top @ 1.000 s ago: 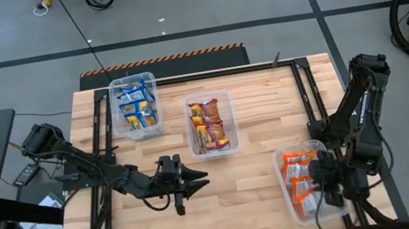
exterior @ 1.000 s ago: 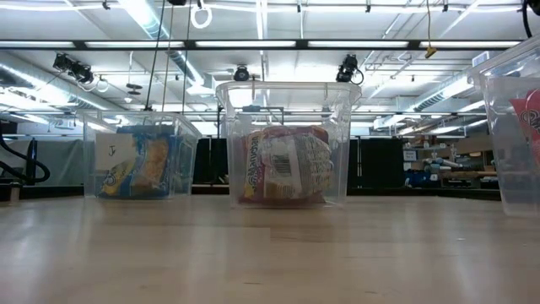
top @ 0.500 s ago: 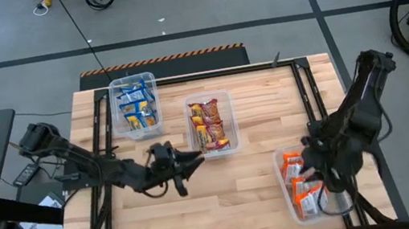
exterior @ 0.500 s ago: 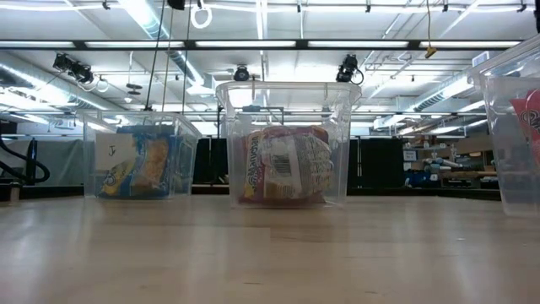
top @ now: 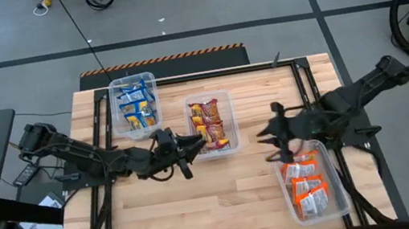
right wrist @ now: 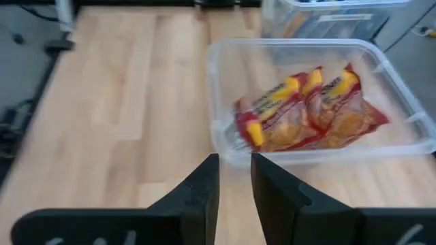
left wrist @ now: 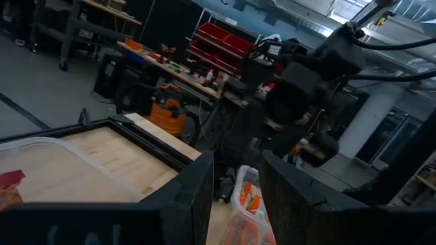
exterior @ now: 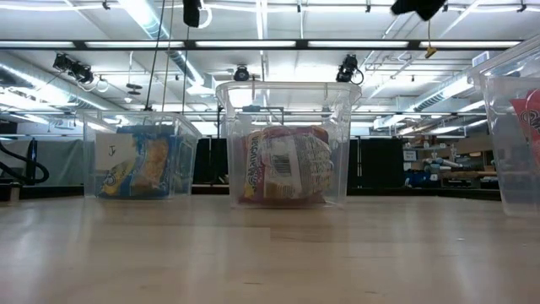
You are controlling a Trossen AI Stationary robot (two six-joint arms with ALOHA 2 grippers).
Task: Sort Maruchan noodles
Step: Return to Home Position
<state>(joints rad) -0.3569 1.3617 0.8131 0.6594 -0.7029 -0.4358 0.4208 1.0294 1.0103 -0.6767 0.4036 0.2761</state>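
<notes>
The left gripper's (top: 190, 144) fingers stood narrowly apart, empty, at the middle bin's (top: 206, 95) edge. The right gripper's (top: 271, 132) fingers were the same, over the table (top: 224, 193). The Maruchan noodles (top: 209, 125) lay in three bins: blue packets (top: 135, 108), red, and orange packets (top: 307, 188).

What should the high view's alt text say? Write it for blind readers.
A table holds three bins of sorted noodles: blue packets, red packets, orange packets. The left gripper hovers open beside the red bin, the right gripper open by the orange bin.
</notes>
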